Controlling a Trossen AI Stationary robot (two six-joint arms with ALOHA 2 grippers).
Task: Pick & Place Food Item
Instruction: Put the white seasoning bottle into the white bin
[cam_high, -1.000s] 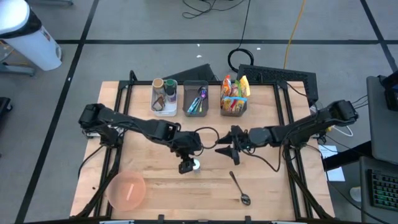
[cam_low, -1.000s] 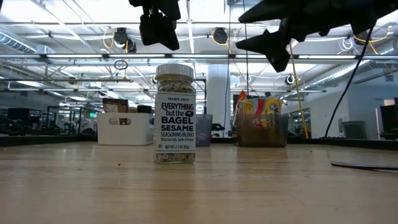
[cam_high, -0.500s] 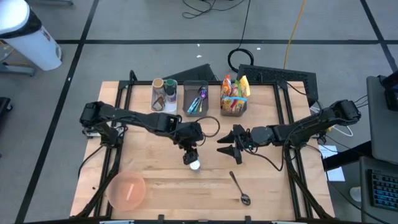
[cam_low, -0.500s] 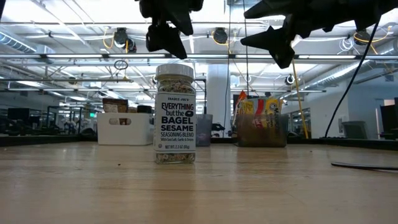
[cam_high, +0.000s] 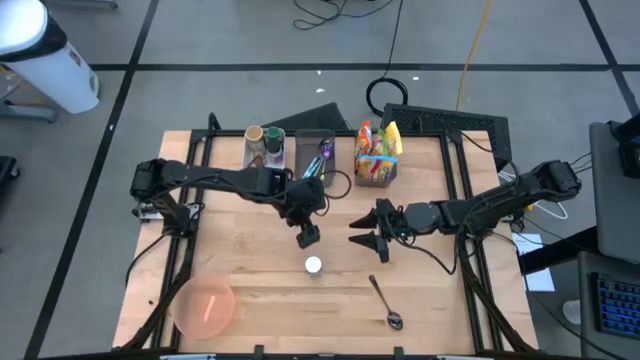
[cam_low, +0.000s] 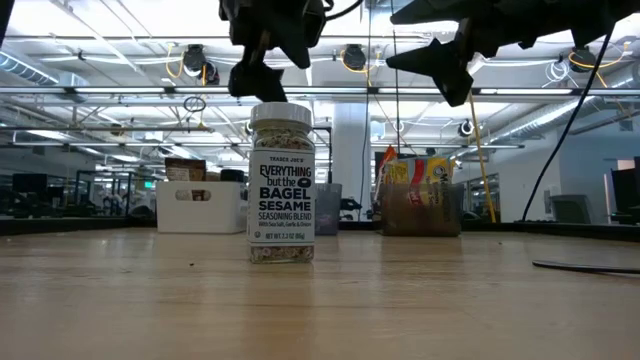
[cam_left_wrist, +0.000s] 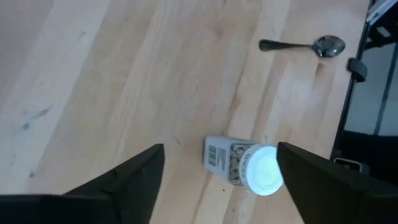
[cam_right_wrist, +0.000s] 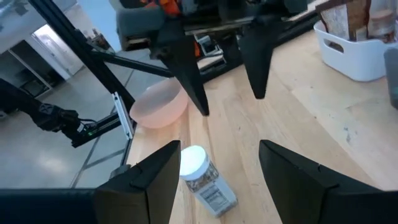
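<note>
One seasoning jar (cam_low: 281, 183) upright, cap up; left pincer (cam_high: 307, 236) wide open, empty, above it.

On the surface (cam_high: 230, 260) there is one seasoning jar (cam_high: 314, 265), one spoon (cam_high: 382, 302), one pink bowl (cam_high: 204, 306) and three bins: one white bin (cam_high: 263, 176), one dark bin (cam_high: 314, 177), one snack-packet bin (cam_high: 375, 170). Two arms, each with one end effector: left end effector (cam_high: 307, 236), right end effector (cam_high: 366, 238).

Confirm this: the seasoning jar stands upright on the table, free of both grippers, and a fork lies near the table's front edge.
One thing is wrong: it is a spoon, not a fork, as the high view shows. The seasoning jar does stand upright on the table, free of the left gripper and the right gripper.
</note>
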